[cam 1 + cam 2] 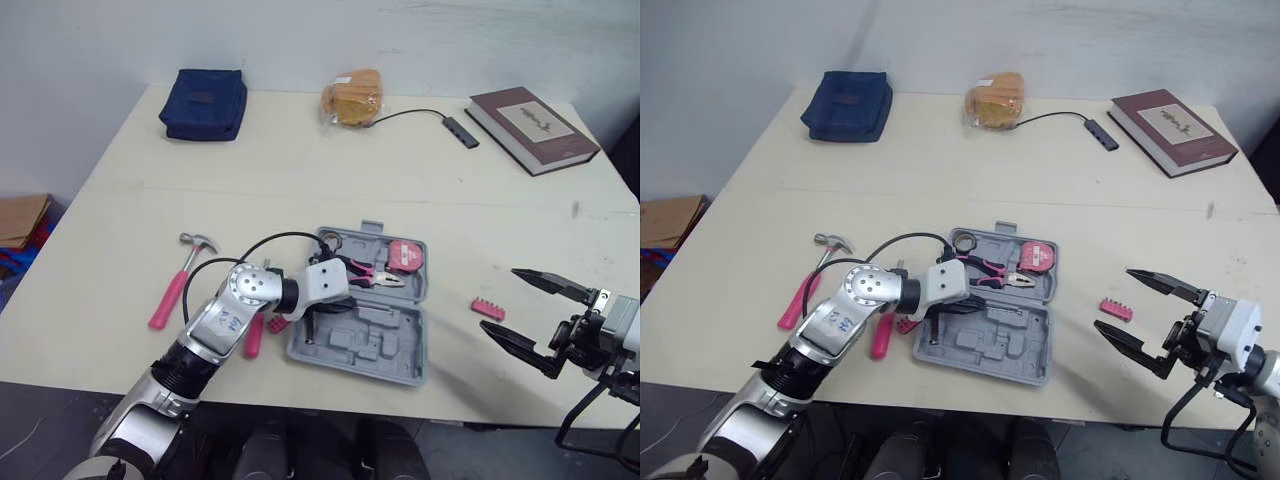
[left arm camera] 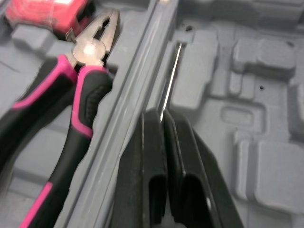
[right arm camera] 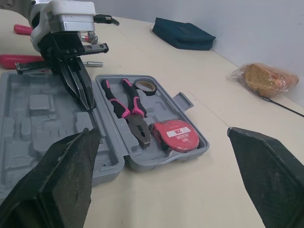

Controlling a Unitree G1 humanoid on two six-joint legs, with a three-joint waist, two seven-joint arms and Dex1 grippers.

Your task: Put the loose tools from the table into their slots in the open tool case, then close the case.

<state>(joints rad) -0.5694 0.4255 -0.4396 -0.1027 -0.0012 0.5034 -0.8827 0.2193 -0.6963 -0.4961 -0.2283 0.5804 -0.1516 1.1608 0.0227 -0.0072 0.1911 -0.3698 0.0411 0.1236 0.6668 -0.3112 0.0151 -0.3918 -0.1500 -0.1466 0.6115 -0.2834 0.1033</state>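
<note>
The grey tool case (image 1: 380, 345) lies open at the table's front middle. Its far half holds pink-handled pliers (image 1: 365, 275), a red tape measure (image 1: 405, 256) and a tape roll (image 1: 330, 240). My left gripper (image 2: 162, 114) reaches down into the near half beside the hinge ridge, shut on a thin metal rod (image 2: 172, 71) that lies in a groove. A pink-handled hammer (image 1: 180, 275) and a pink-handled screwdriver (image 1: 253, 335) lie left of the case. On the table right of the case lies a pink bit strip (image 1: 488, 308). My right gripper (image 1: 500, 300) hangs open well above the table.
Along the far edge sit a blue pouch (image 1: 204, 102), a bagged bread roll (image 1: 354, 97), a cabled USB hub (image 1: 460, 130) and a maroon book (image 1: 532, 128). A small pink piece (image 1: 277, 323) lies by the case's left edge. A cardboard box (image 1: 20, 218) sits on the floor at left.
</note>
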